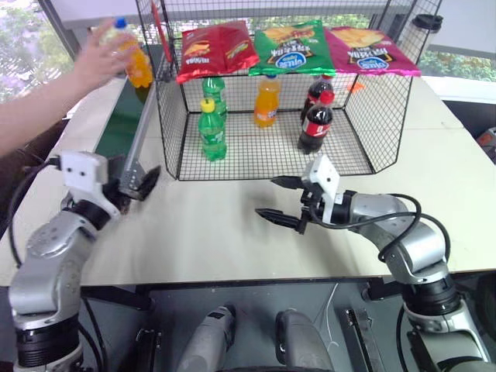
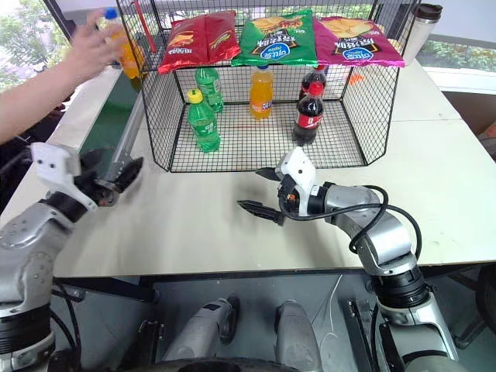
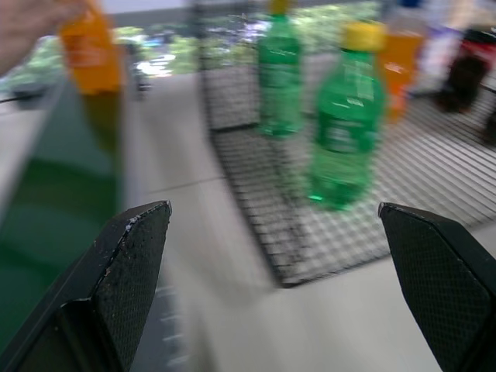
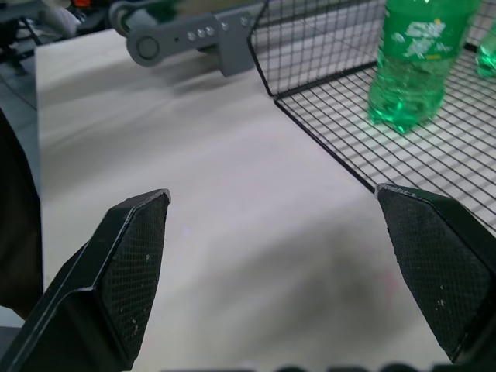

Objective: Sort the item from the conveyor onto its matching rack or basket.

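A person's hand (image 1: 99, 56) holds the item, an orange soda bottle with a blue cap (image 1: 136, 60), tilted above the far part of the conveyor's green belt (image 1: 120, 124). The same bottle (image 3: 91, 50) is in the left wrist view. My left gripper (image 1: 138, 183) is open and empty at the conveyor's near end, pointing along the belt. My right gripper (image 1: 277, 199) hovers open and empty over the table, in front of the black wire cage. The cage's lower compartment (image 1: 263, 151) is open toward me and has a mesh floor.
Inside the cage stand two green bottles (image 1: 211, 130), a blue-capped orange bottle (image 1: 266, 101) and two cola bottles (image 1: 316, 124). Red (image 1: 217, 48), green (image 1: 291, 46) and magenta (image 1: 368, 48) chip bags lie on its top. The pale table (image 1: 209, 232) stretches in front.
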